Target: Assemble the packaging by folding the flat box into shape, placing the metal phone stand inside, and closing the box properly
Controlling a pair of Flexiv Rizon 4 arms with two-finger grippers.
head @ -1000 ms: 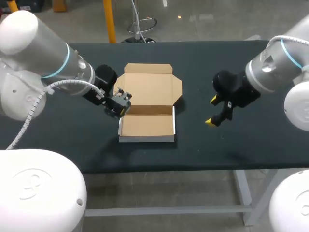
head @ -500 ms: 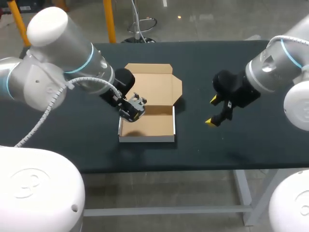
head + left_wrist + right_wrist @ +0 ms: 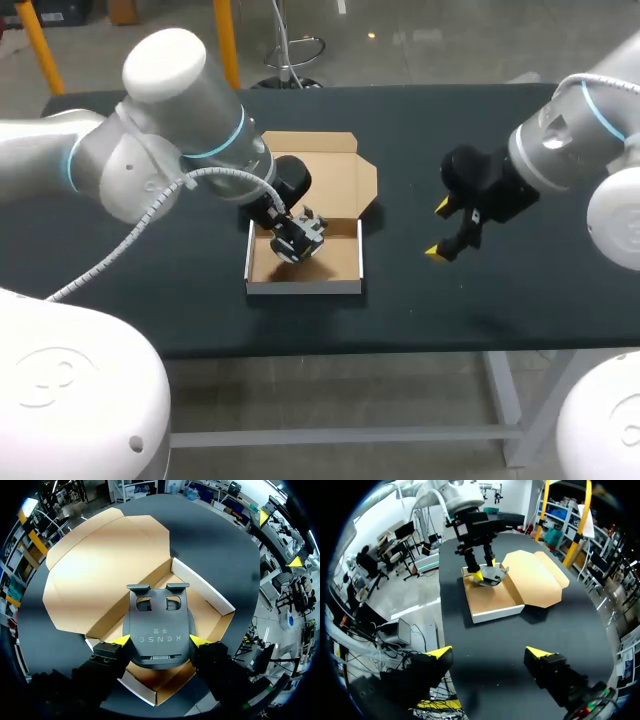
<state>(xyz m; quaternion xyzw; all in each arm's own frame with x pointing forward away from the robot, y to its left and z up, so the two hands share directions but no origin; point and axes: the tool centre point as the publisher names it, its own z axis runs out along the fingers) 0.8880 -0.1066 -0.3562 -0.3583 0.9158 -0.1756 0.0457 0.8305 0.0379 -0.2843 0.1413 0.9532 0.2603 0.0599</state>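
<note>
Grips the dark metal phone stand in the left end effector — yellow tips pressed to its two sides — low over the box tray. Finds that box near the desk's middle, lid open toward the far edge. Holds the right end effector wide open, empty, above the desk's right side.

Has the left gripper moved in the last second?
Yes. The left gripper, shut on the phone stand, moved right, from left of the box to above its tray.
</note>
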